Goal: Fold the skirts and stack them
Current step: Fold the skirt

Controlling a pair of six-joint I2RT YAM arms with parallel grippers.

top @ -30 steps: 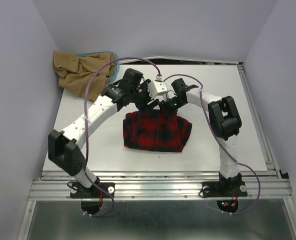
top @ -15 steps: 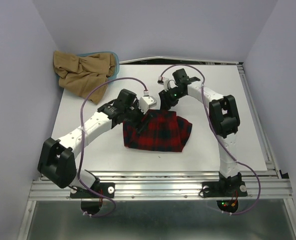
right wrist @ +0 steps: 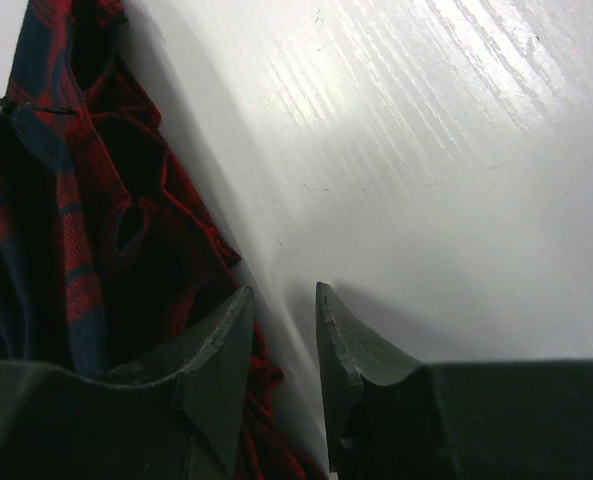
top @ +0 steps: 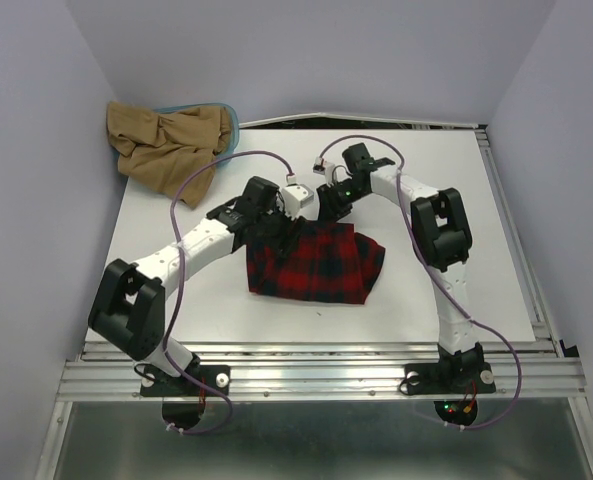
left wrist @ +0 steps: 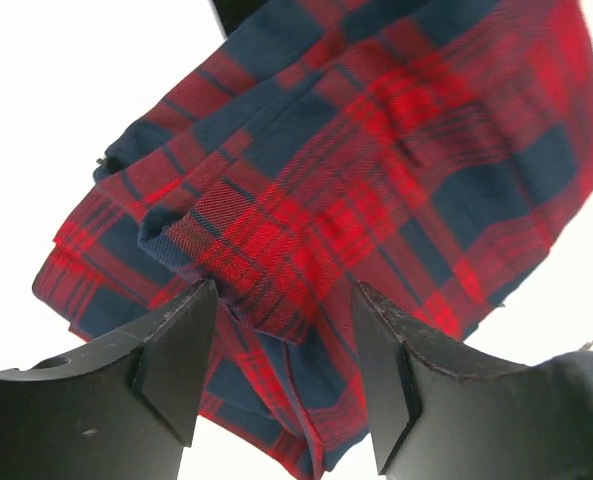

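My left pincer [left wrist: 276, 300] is spread open at the far left edge of the red skirt [top: 316, 262], with a raised fold of plaid lying between its fingers [left wrist: 166, 350]. My right pincer [right wrist: 284, 292] is drawn almost closed, only a slit between its tips, and holds nothing. It hangs right at the skirt's far edge, which runs between its fingers. The red skirt lies bunched mid-bench. The tan skirt [top: 161, 140] is crumpled at the far left corner, draped over a teal tub [top: 226, 108], well apart from the red one
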